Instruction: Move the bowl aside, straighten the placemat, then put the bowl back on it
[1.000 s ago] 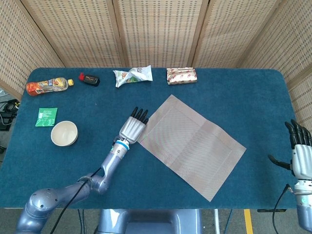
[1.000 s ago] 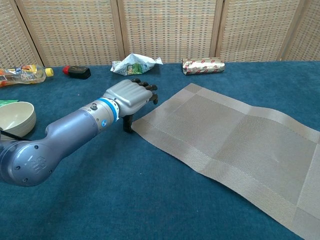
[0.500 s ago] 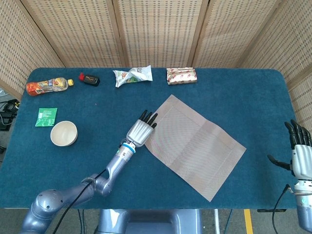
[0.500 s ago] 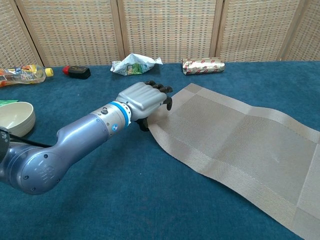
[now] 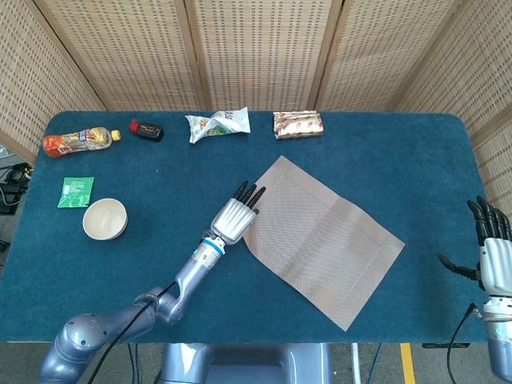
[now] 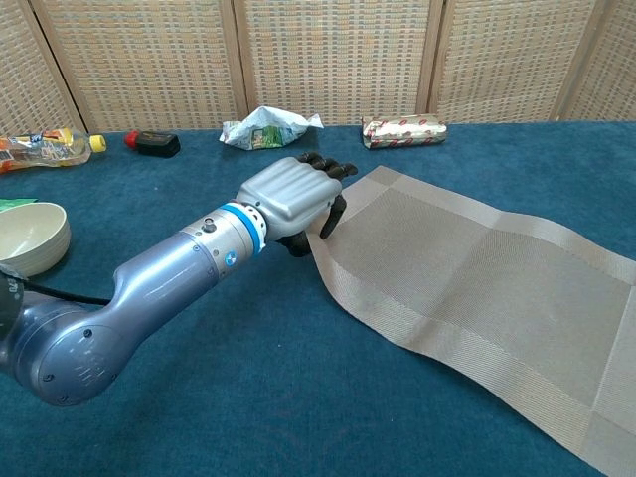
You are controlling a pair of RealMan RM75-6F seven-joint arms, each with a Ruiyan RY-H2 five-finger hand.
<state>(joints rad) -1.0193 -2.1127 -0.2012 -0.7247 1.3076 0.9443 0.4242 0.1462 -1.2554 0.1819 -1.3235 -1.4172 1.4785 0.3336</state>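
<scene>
Placemat, woven beige, lies skewed, left robot hand pinching its corner; right robot hand released.

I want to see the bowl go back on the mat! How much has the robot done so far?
The bowl already sits aside, off the placemat. Right now the left robot hand is on the mat's near-left edge, and the mat lies crooked. Left to do: finish straightening it, then return the bowl.

Bright, even light in both views, soft faint shadow under the left hand on the table, no hard glare — dull sheen on the arm shell, focus sharp throughout.
</scene>
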